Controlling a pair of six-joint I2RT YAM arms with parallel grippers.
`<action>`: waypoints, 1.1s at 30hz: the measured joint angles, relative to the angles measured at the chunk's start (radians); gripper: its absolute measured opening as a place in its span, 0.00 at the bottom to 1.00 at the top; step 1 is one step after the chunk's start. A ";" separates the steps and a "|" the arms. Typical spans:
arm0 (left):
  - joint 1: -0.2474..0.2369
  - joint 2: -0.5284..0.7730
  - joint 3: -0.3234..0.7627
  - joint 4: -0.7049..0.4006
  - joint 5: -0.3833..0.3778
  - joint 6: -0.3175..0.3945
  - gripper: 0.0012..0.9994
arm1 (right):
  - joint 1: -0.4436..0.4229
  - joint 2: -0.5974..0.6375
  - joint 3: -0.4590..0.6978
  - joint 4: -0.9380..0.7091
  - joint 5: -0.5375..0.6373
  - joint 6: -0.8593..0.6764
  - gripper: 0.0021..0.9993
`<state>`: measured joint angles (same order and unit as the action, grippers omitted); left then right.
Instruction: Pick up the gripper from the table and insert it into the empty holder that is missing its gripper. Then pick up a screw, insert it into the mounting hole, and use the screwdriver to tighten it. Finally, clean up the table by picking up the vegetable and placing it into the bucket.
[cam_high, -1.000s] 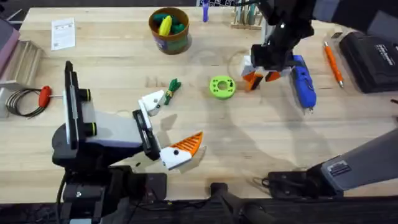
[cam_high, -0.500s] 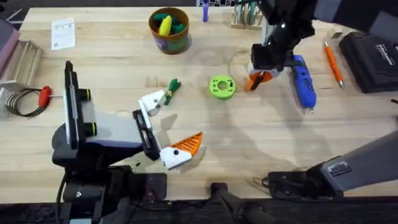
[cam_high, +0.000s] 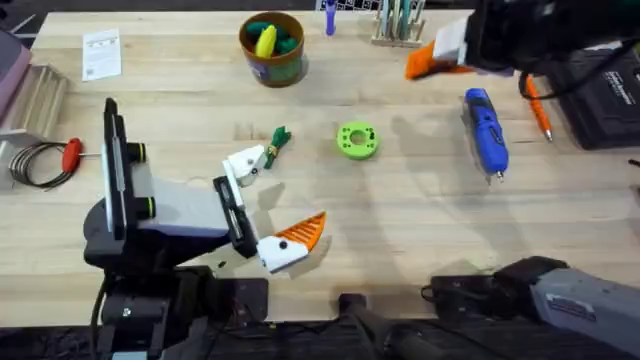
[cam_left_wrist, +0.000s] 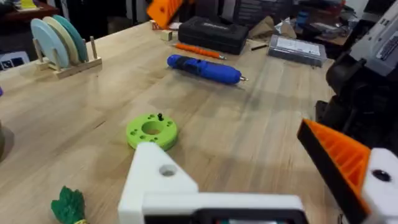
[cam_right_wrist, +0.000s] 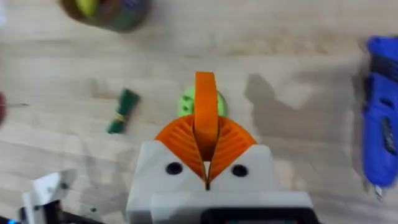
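Observation:
My right gripper hangs high over the far right of the table, shut on the orange gripper, which stands up between its orange pads. My left gripper rests open at the near left. One finger is the bare white holder; the other carries an orange tip. The green vegetable lies just beyond the holder. On the right lies the blue screwdriver. The bucket stands at the back.
A lime-green disc sits mid-table with a small dark screw standing in it. An orange-handled tool and a black case lie far right. A red-handled tool with a wire coil lies at the left edge.
The right gripper closed on the orange gripper beside the green disc, then rose and swung toward the far right with it. The left arm stayed still.

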<state>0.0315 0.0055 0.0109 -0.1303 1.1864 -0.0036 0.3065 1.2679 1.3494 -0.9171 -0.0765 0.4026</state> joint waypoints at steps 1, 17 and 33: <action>0.000 0.000 0.000 0.000 0.000 0.000 0.99 | 0.000 -0.029 -0.023 0.039 -0.020 0.002 0.01; 0.000 0.000 0.000 0.000 0.001 0.000 0.99 | -0.117 -0.225 -0.678 1.077 -0.695 0.286 0.01; 0.000 0.000 0.000 0.000 0.003 0.000 0.99 | -0.120 0.141 -0.795 1.688 -1.112 0.636 0.01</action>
<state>0.0315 0.0054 0.0109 -0.1308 1.1896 -0.0036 0.1864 1.4087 0.5541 0.7711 -1.1887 1.0382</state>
